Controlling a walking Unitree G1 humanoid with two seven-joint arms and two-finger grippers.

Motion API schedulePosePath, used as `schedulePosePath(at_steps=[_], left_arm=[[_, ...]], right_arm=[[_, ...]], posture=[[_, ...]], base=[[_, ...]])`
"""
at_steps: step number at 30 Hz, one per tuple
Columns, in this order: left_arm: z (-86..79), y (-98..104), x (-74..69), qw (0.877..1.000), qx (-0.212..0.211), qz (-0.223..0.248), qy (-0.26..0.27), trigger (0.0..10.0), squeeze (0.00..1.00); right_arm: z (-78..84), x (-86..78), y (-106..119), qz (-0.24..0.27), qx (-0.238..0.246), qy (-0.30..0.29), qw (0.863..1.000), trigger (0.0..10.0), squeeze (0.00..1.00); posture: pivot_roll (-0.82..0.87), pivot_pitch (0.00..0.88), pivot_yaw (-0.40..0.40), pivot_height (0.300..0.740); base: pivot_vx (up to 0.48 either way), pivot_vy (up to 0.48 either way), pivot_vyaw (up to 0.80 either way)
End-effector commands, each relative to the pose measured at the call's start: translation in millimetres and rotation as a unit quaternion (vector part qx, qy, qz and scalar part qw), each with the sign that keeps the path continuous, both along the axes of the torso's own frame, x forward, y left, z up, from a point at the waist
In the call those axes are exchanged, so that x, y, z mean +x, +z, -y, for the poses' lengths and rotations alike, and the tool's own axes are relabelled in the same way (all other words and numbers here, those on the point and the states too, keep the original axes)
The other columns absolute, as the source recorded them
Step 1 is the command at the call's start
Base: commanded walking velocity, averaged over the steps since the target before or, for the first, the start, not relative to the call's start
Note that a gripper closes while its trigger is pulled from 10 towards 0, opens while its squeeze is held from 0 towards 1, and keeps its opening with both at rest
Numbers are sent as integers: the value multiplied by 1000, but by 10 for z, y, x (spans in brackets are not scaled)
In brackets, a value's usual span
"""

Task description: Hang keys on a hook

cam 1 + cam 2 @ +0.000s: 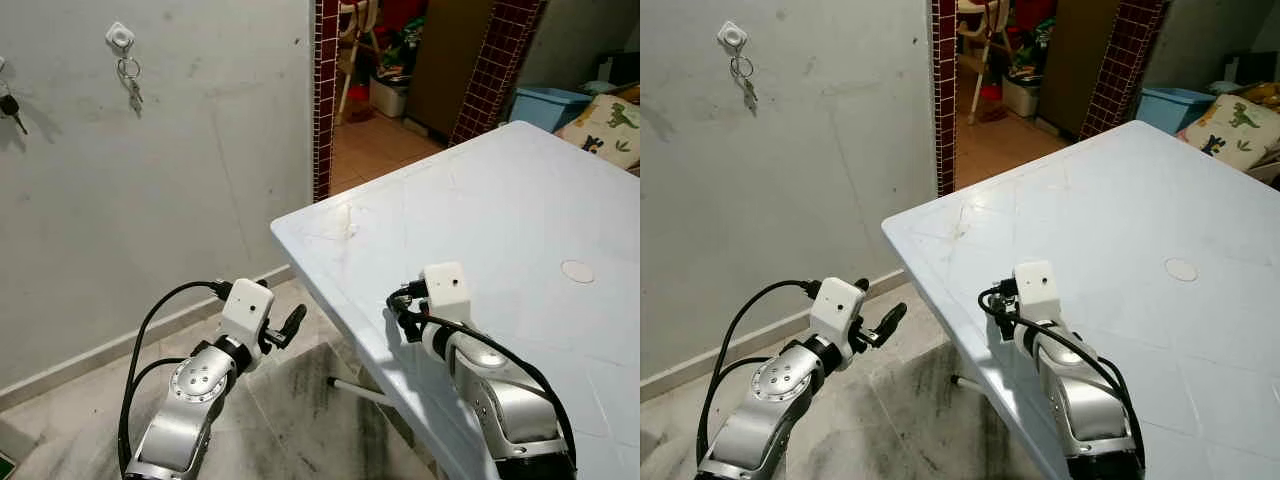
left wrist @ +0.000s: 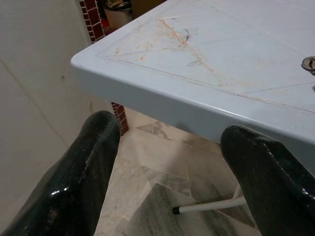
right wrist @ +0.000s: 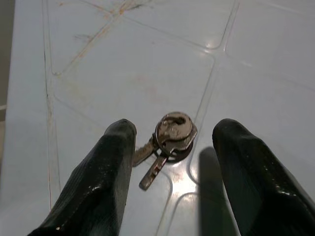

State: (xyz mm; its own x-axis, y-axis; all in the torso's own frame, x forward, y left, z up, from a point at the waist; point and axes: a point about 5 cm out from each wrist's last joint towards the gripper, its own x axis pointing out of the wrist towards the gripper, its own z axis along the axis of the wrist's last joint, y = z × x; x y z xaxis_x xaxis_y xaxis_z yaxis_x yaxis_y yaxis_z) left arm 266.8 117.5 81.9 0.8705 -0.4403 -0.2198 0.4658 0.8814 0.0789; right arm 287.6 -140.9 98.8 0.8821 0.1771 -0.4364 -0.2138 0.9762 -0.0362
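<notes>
Two grippers. Right gripper [image 3: 170, 162] over pale blue table [image 1: 520, 190], released, fingers spread. Keys [image 3: 167, 140] flat on tabletop between the fingertips, slightly ahead. Left gripper [image 2: 172, 167] spread, empty, off table corner. Hook [image 1: 120, 37] on wall far ahead, left, already carrying keys. Likely light, rigid, slippery metal; best pinched across ring and bow. Blades trailing back toward left finger, long axis diagonal.

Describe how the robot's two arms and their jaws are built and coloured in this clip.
Both arms are silver metal with rounded joint housings and black cables looping along them. Each wrist carries a white boxy camera module. The left gripper and the right gripper each end in two long, glossy black fingers with rounded tips. No markings are legible.
</notes>
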Motion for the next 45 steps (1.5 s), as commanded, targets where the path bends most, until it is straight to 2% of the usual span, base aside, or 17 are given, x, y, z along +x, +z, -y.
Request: schedulePosePath(at_steps=[1, 2, 3, 8, 9, 22, 26, 27, 28, 29, 30, 33, 34, 35, 36, 37, 45], left_arm=[[0, 3, 15, 1000, 3, 2, -3, 10000, 0], [1, 3, 15, 1000, 3, 2, -3, 10000, 0], [6, 3, 7, 1000, 1, 2, -4, 10000, 0], [13, 1, -5, 1000, -2, -1, -5, 10000, 0], [13, -1, -11, 1000, -4, -4, -6, 10000, 0], [20, -7, -52, 1000, -11, -9, -8, 10000, 0], [22, -10, -67, 1000, -12, -11, -8, 10000, 0], [22, -13, -75, 1000, -12, -13, -8, 10000, 0], [22, -14, -77, 1000, -13, -14, -9, 10000, 0], [21, -15, -79, 1000, -13, -14, -9, 10000, 0], [22, -18, -81, 1000, -14, -16, -10, 10000, 0], [20, -18, -88, 1000, -15, -17, -11, 10000, 0], [20, -18, -90, 1000, -15, -18, -11, 10000, 0], [20, -20, -92, 1000, -15, -19, -11, 10000, 0], [20, -20, -91, 1000, -15, -19, -11, 10000, 0], [18, -20, -93, 1000, -15, -20, -11, 10000, 0], [9, -23, -96, 1000, -14, -22, -14, 10000, 0]], right_arm=[[8, 31, 24, 6, 0, 0, 1000, 6510, 0], [7, 33, 24, 6, -1, 0, 1000, 8510, 0], [-9, 44, 22, 7, -1, 2, 1000, 10000, 0], [-48, 75, 13, 7, 0, 6, 1000, 10000, 0], [-63, 104, -1, 11, -7, 5, 1000, 10000, 1000], [-83, 186, -27, 28, -28, 0, 999, 10000, 1000], [-40, 211, -38, 31, -31, -10, 999, 10000, 1000], [-9, 211, -61, 29, -30, -13, 999, 10000, 914], [8, 204, -79, 25, -29, -15, 999, 10000, 251], [16, 198, -92, 22, -28, -15, 999, 10000, 251], [24, 180, -119, 13, -21, -14, 1000, 10000, 0], [40, 151, -154, 4, -11, -17, 1000, 10000, 0], [45, 143, -171, -1, -4, -19, 1000, 9686, 0], [63, 130, -203, -9, 5, -24, 1000, 3725, 0], [68, 128, -212, -10, 7, -26, 1000, 3725, 0], [66, 120, -225, -14, 13, -27, 999, 0, 0], [53, 110, -256, -21, 31, -31, 999, 0, 0]], posture=[[-20, 0, -19, 740], [-20, 0, -19, 740], [-19, 0, -21, 740], [-16, 0, -24, 740], [-17, 0, -24, 740], [-3, 5, -27, 740], [2, 10, -27, 740], [2, 9, -27, 740], [2, 12, -27, 740], [2, 12, -27, 740], [3, 11, -27, 740], [4, 12, -26, 740], [4, 12, -26, 740], [4, 12, -26, 740], [4, 12, -26, 740], [6, 12, -24, 740], [8, 10, -20, 740]], base=[[0, 0, 0], [0, 0, 0], [0, 0, 0], [0, 0, 0], [0, 0, 0], [0, 0, 0], [0, 0, 0], [0, 0, 0], [0, 0, 0], [0, 0, 0], [0, 0, 0], [0, 0, 0], [0, 0, 0], [0, 0, 0], [0, 0, 0], [0, 0, 0], [0, 0, 0]])
